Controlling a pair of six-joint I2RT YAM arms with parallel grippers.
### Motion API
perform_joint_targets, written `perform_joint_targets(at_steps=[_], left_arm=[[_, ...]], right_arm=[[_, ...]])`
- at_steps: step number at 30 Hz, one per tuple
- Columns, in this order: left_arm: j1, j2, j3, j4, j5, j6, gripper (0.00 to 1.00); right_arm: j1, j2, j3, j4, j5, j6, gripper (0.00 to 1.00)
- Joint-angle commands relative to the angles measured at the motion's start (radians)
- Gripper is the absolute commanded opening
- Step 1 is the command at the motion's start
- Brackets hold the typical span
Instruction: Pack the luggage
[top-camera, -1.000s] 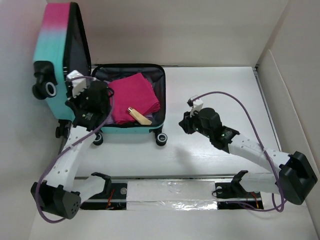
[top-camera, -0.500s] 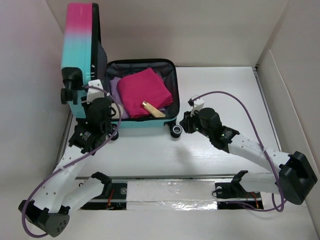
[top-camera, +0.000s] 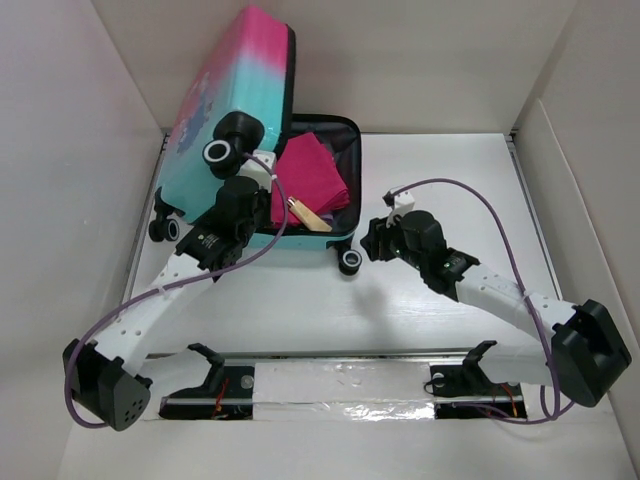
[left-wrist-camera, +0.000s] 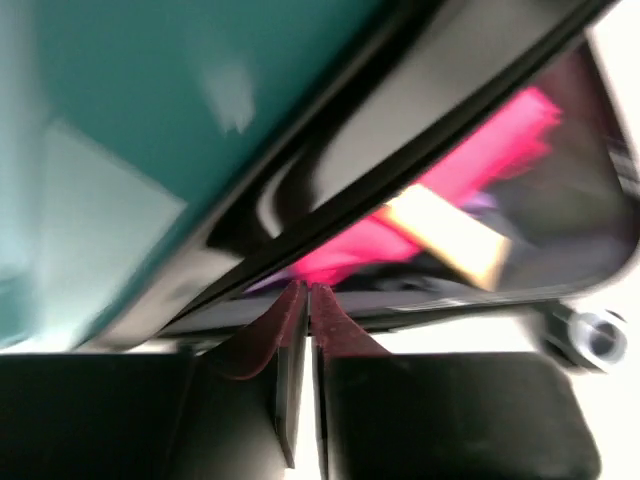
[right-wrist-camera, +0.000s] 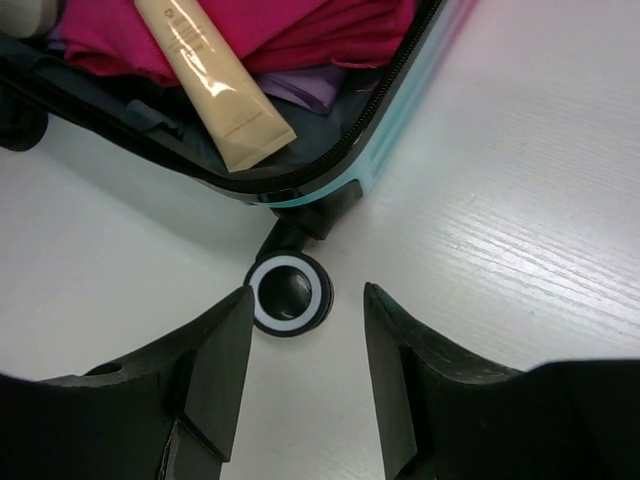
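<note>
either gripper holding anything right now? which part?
Nothing is gripped. The left gripper is shut on itself, just under the lid edge of the luggage. The right gripper is open, with a wheel just beyond its fingertips, not clamped.

The luggage (top-camera: 240, 110), pink-to-teal with black trim, lies half open, lid tilted over its packed base.

One luggage (top-camera: 230, 95), one pink cloth (top-camera: 312, 172), one beige tube (top-camera: 309, 215), one purple cloth (right-wrist-camera: 312, 86).

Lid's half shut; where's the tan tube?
In the top view, the tan tube lies on the pink cloth inside the luggage, by its front rim, behind the front right wheel.
</note>
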Motion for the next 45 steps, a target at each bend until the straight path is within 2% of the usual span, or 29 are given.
perform_joint_targets(at_steps=[1,2,3,7,9,10,13,14,15,17,19,20,21,22,25,30,31,32,33,34,37,38,39,40,41,42,43,44,45], left_arm=[[0.005,0.012,0.043,0.061,0.239,-0.065,0.01],[0.005,0.026,0.056,0.043,0.323,-0.055,0.07],[0.005,0.028,0.066,0.004,0.386,-0.027,0.26],[0.005,-0.008,0.055,-0.103,0.595,0.019,0.47],[0.005,-0.054,0.044,-0.134,0.734,0.027,0.50],[0.005,-0.063,0.046,-0.177,0.789,0.042,0.52],[0.005,-0.052,0.070,-0.258,1.106,0.077,0.56],[0.005,-0.033,0.072,-0.263,1.290,0.094,0.57],[0.005,-0.022,0.069,-0.261,1.375,0.097,0.58],[0.005,-0.002,0.064,-0.211,1.561,0.093,0.58],[0.005,-0.003,0.052,-0.031,1.638,0.006,0.60],[0.005,-0.006,0.038,0.090,1.716,-0.089,0.61],[0.005,-0.011,0.028,0.213,1.739,-0.284,0.61],[0.005,-0.012,0.000,0.516,1.738,-0.409,0.63],[-0.006,0.056,0.030,0.966,1.710,-0.776,0.66],[-0.135,0.280,0.170,1.352,1.723,-1.076,0.71],[-0.135,0.308,0.222,1.506,1.717,-1.134,0.71],[-0.144,0.371,0.257,1.574,1.701,-1.250,0.70],[-0.144,0.402,0.297,1.607,1.700,-1.286,0.67],[-0.121,0.426,0.381,1.602,1.690,-1.309,0.58],[0.006,0.471,0.420,1.439,1.583,-1.305,0.43],[0.055,0.460,0.400,1.370,1.547,-1.277,0.42],[0.165,0.421,0.379,1.284,1.449,-1.172,0.41],[0.222,0.370,0.373,0.993,1.325,-1.076,0.40],[0.276,0.370,0.388,0.799,1.324,-0.950,0.40],[0.357,0.323,0.409,0.630,1.102,-0.824,0.39],[0.383,0.304,0.431,0.483,0.959,-0.627,0.37],[0.402,0.288,0.467,0.284,0.685,-0.563,0.35],[0.422,0.256,0.471,0.222,0.579,-0.538,0.34]], right_arm=[[-0.002,-0.010,0.007,0.060,-0.022,0.003,0.54],[-0.012,-0.013,0.007,0.057,-0.016,0.005,0.54],[-0.012,-0.022,0.006,0.052,-0.009,0.008,0.54],[-0.042,-0.066,-0.019,0.066,-0.004,0.018,0.43],[-0.053,-0.083,-0.037,0.078,0.005,0.029,0.37],[-0.064,-0.094,-0.043,0.083,0.016,0.032,0.29],[-0.085,-0.109,-0.059,0.094,0.022,0.047,0.17],[-0.085,-0.110,-0.062,0.098,0.019,0.051,0.16],[-0.094,-0.110,-0.063,0.100,0.016,0.052,0.15],[-0.094,-0.107,-0.063,0.100,0.008,0.052,0.14],[-0.094,-0.103,-0.062,0.100,0.005,0.052,0.14],[-0.094,-0.103,-0.060,0.098,0.004,0.051,0.14],[-0.094,-0.103,-0.060,0.098,0.005,0.051,0.14],[-0.094,-0.103,-0.062,0.098,0.007,0.049,0.14],[-0.094,-0.105,-0.063,0.098,0.010,0.047,0.15],[-0.104,-0.113,-0.065,0.092,0.021,0.044,0.16],[-0.104,-0.116,-0.067,0.094,0.022,0.043,0.15],[-0.113,-0.116,-0.067,0.095,0.022,0.043,0.15],[-0.113,-0.117,-0.067,0.092,0.022,0.043,0.15],[-0.113,-0.117,-0.068,0.092,0.025,0.041,0.14],[-0.113,-0.114,-0.067,0.089,0.028,0.040,0.11],[-0.113,-0.116,-0.065,0.086,0.030,0.040,0.10],[-0.113,-0.120,-0.065,0.079,0.033,0.040,0.09],[-0.113,-0.128,-0.063,0.074,0.042,0.038,0.05],[-0.113,-0.128,-0.067,0.072,0.045,0.038,0.04],[-0.113,-0.134,-0.068,0.077,0.045,0.038,0.03],[-0.113,-0.136,-0.073,0.081,0.048,0.040,0.01],[-0.113,-0.137,-0.074,0.085,0.048,0.041,0.01],[-0.122,-0.134,-0.074,0.086,0.048,0.041,0.00]])
